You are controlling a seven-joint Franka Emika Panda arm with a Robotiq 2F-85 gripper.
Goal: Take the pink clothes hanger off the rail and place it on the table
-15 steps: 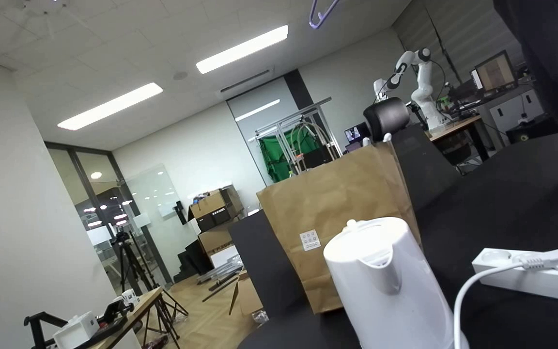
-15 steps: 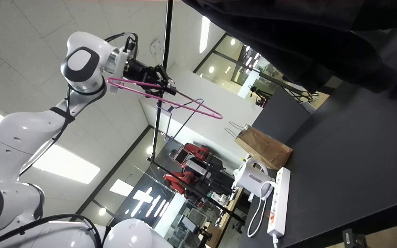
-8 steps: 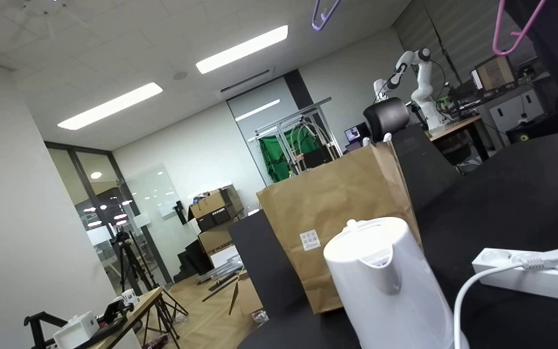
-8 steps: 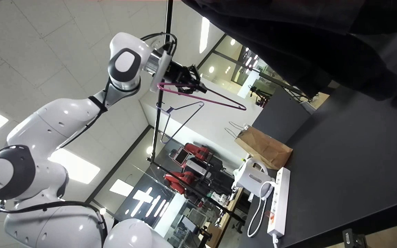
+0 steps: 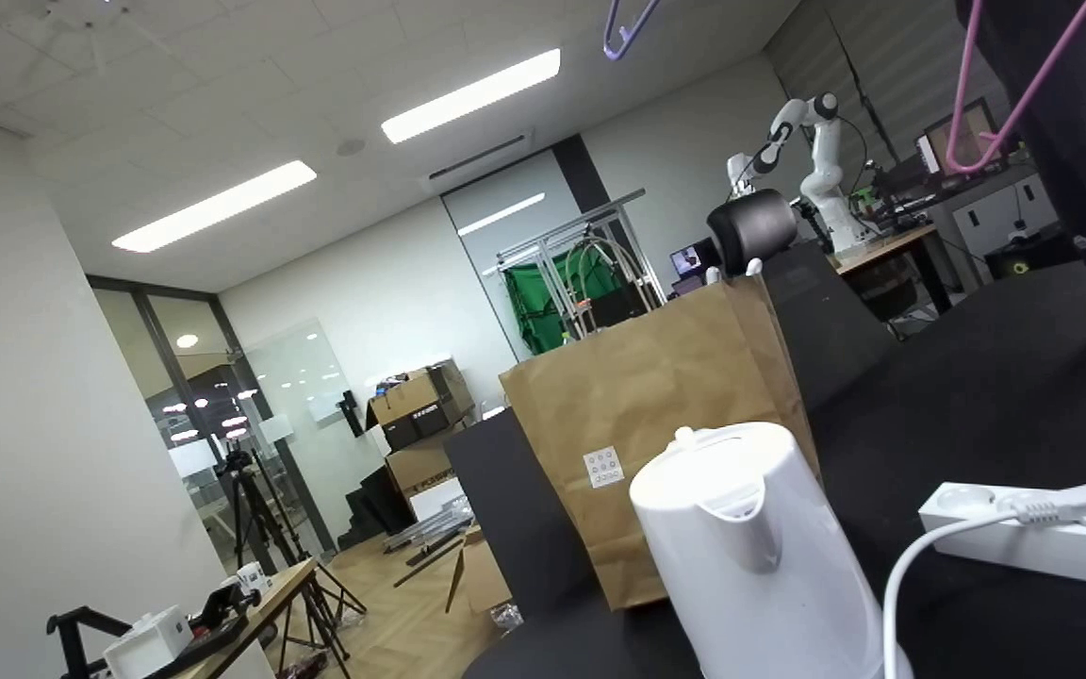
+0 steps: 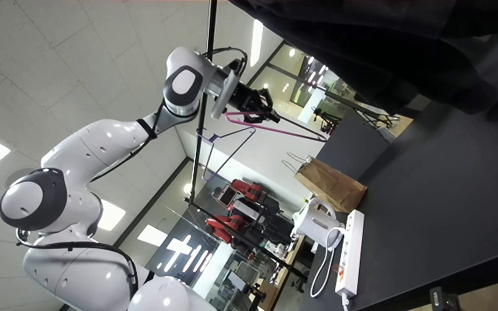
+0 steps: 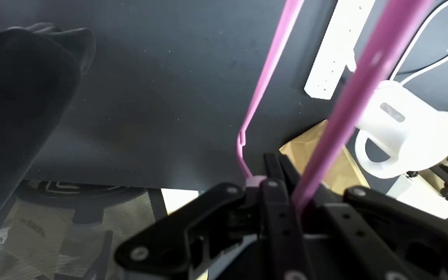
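Observation:
The pink clothes hanger [image 6: 283, 130] is held in the air, off the rail [image 6: 196, 160], in an exterior view. My gripper [image 6: 275, 115] is shut on it. In the wrist view the gripper [image 7: 278, 163] has its fingertips close together, and the hanger's thick rod [image 7: 351, 103] rises from between the fingers. Its thinner far part curves down left of them. The hanger's lower end [image 5: 1038, 80] hangs at the top right in an exterior view. The dark table [image 6: 439, 181] lies below, and it fills much of the wrist view [image 7: 161, 97]. The gripped spot itself is hidden.
A purple hanger [image 6: 231, 154] hangs on the rail. A paper bag [image 6: 331, 183], white kettle [image 6: 318, 222] and white power strip [image 6: 350, 255] with its cable stand along one table side. A large dark cloth-like shape [image 6: 361, 56] reaches over the table, also in the wrist view [image 7: 25, 97].
My gripper has moved sideways and down with the pink hanger, away from the rail. In an exterior view the hanger has come into sight at the top right and sunk lower.

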